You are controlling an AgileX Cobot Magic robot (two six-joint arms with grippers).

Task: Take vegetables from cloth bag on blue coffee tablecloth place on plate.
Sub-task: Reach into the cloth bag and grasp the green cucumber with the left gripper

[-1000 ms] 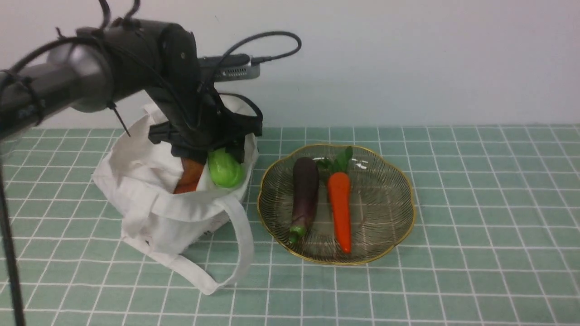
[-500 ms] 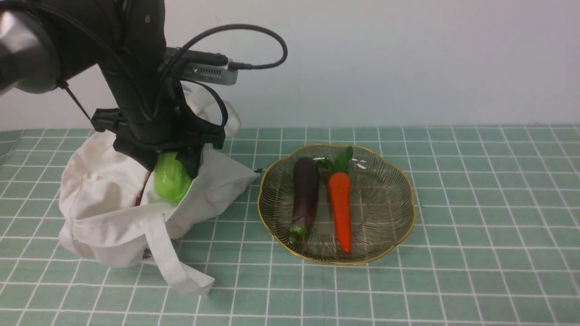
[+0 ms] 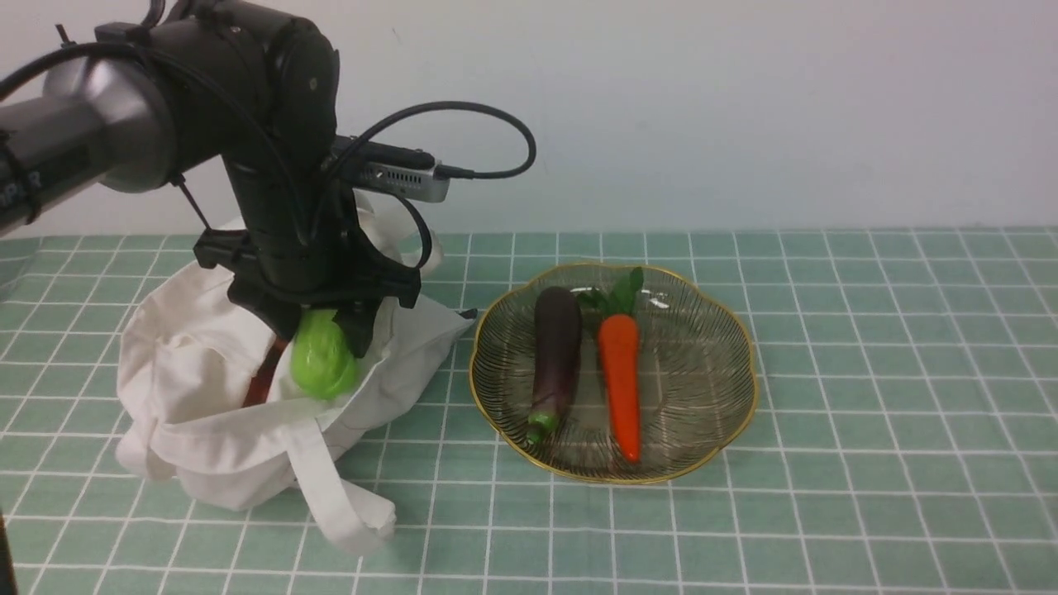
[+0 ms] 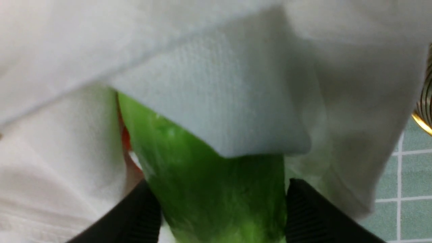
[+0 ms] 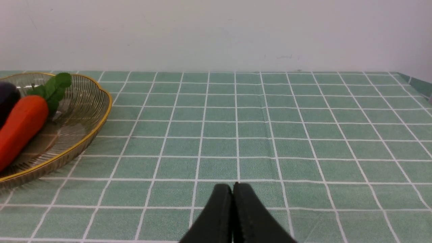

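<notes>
My left gripper (image 3: 318, 326) is shut on the light-green vegetable (image 3: 322, 364) and holds it in the mouth of the white cloth bag (image 3: 190, 397). In the left wrist view the green vegetable (image 4: 209, 189) sits between my black fingers (image 4: 303, 209), with a bag strap (image 4: 216, 101) across its far end. The glass plate (image 3: 711, 330) with a gold rim stands to the right of the bag on the teal grid tablecloth (image 3: 868, 372). My right gripper (image 5: 233, 189) is shut and empty, low over the cloth, right of the plate (image 5: 91, 131).
A dark purple eggplant (image 3: 555, 347) and an orange carrot (image 3: 620, 380) lie side by side on the plate. Something orange-red (image 3: 263, 376) shows inside the bag beside the green vegetable. A bag strap (image 3: 331, 496) trails toward the front. A pale wall stands behind the table.
The left arm swung left with the green vegetable and dragged the bag left, away from the plate. In the last half second it shifted slightly back right. The plate's contents have not moved.
</notes>
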